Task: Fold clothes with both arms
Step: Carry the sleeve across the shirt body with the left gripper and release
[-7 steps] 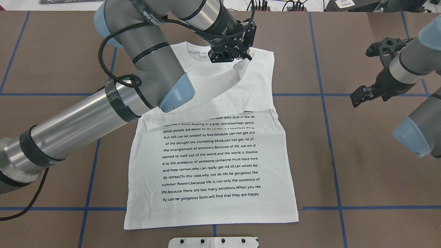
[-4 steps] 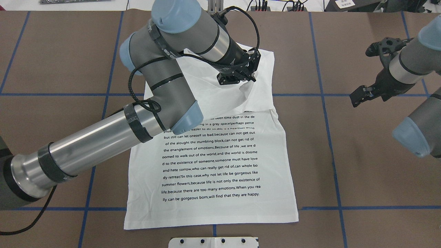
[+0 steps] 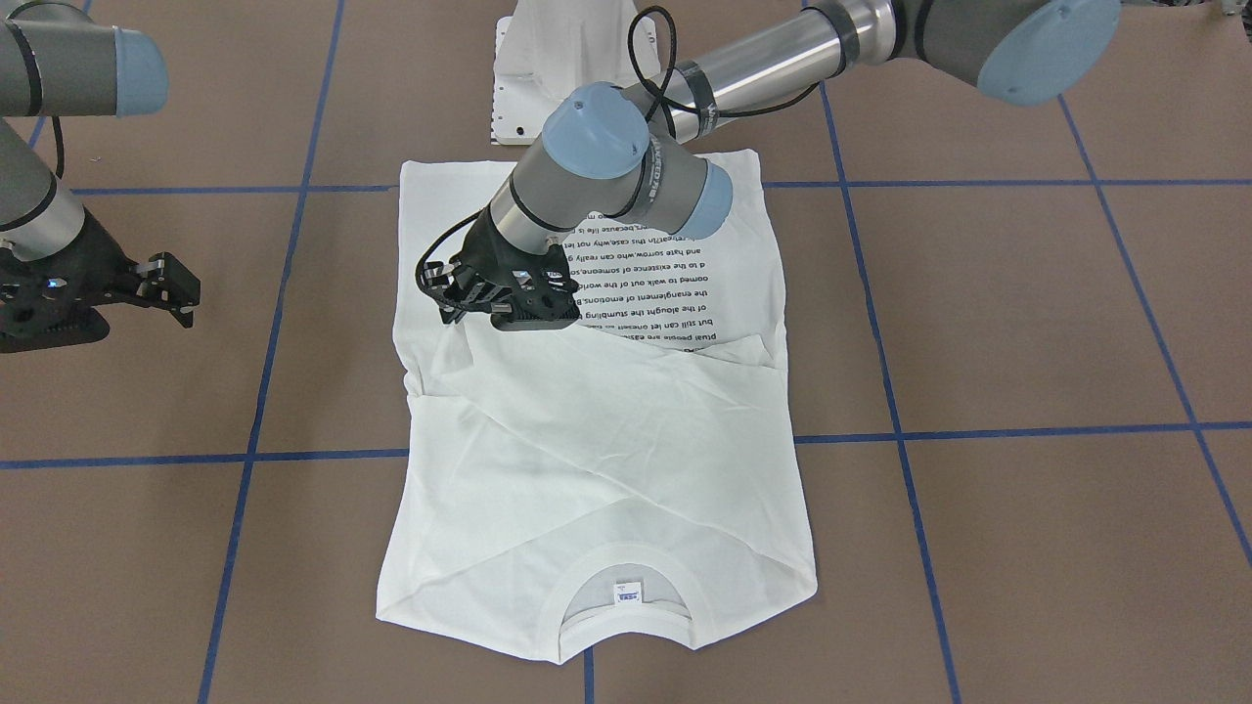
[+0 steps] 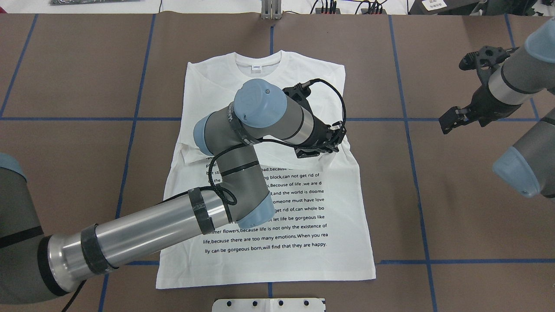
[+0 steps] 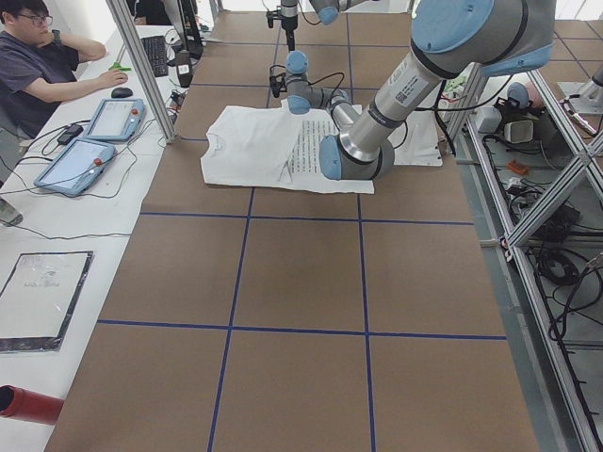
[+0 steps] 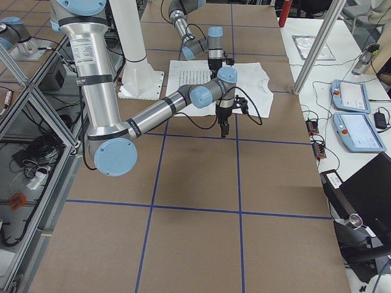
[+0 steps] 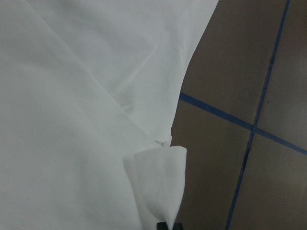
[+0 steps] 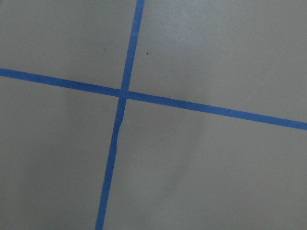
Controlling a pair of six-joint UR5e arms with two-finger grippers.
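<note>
**Left claw pulls a pinched fold down the shirt**

Front view: the shirt (image 3: 606, 460) lies flat on the desk (image 3: 1027, 323). Its collar (image 3: 626, 587) and label (image 3: 627, 593) are nearest this camera, and the text (image 3: 685, 293) is toward the robot. Plain white cloth with slanting creases covers the collar half. The left claw (image 3: 460, 311) sits low at the shirt's edge, where the plain cloth meets the text. The right claw (image 3: 176, 288) hangs over bare desk, well apart from the shirt, its fingers spread.

Overhead view: a second ago the left claw (image 4: 329, 145) was beside the collar, lifting a white flap. Now it is halfway down the shirt's right edge, and the collar shows uncovered. The left arm (image 4: 143, 232) lies across the text. The right claw (image 4: 448, 123) has not shifted.

Left side view: the shirt (image 5: 250, 146) is far up the desk, beneath the left arm. A person (image 5: 38, 66) sits beside the desk.

Right side view: the right claw (image 6: 223, 127) points down over bare desk.

Left wrist view: white cloth fills the left side. A small folded corner (image 7: 160, 177) rises to the fingertips (image 7: 165, 226), which are pressed together on it. Blue tape (image 7: 216, 112) crosses the brown desk.

Right wrist view: only desk and crossing tape (image 8: 122, 93) show.
</note>
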